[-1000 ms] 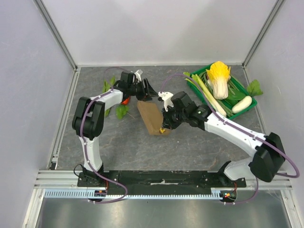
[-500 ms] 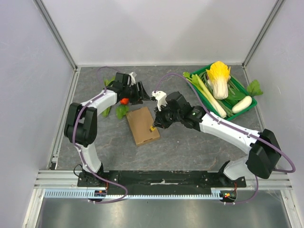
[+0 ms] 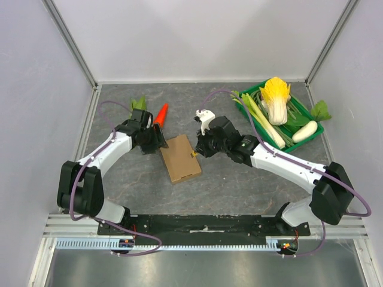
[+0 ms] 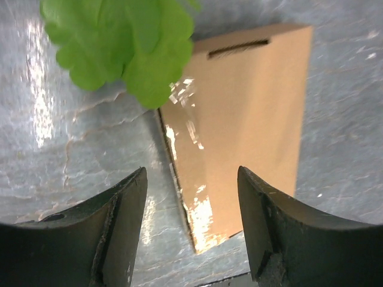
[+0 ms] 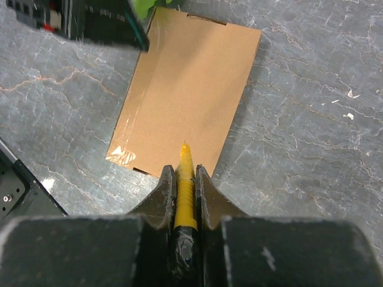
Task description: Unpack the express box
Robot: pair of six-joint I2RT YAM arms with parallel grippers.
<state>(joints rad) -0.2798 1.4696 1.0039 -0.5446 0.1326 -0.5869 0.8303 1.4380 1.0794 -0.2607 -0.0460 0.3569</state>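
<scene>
**Right fingers** [image 5: 209, 194]: clamped shut on a slim yellow pointed tool [image 5: 184, 160]. Its tip points over the right long edge of the express box [image 5: 191, 89]. We cannot tell whether the tip touches the cardboard.

**Left fingers** [image 4: 122, 227]: spread apart and gripping nothing. They hover above the box's long left edge, one over cardboard and one over bare counter [image 4: 72, 155].

**Box:** it lies flat on the counter between the two arms, lid side up, and looks shut. Glossy tape [image 4: 187, 101] shows along the left edge and at a corner.

**Farther out:** a green leaf [image 4: 119, 42] sits just beyond the box's far left corner. A carrot [image 3: 161, 112] lies near the left arm. The green crate [image 3: 310, 135] of vegetables stands well apart at the far right.

**Step, as we judge it:** lining up the tool to break the seal, with unpacking proper not yet begun.

**Next move calls for:**
- bringing the tip down onto the taped seam and drawing it along without gouging the contents;
- using the left fingers to pin the box, since it is light and would likely slide under the push.
</scene>
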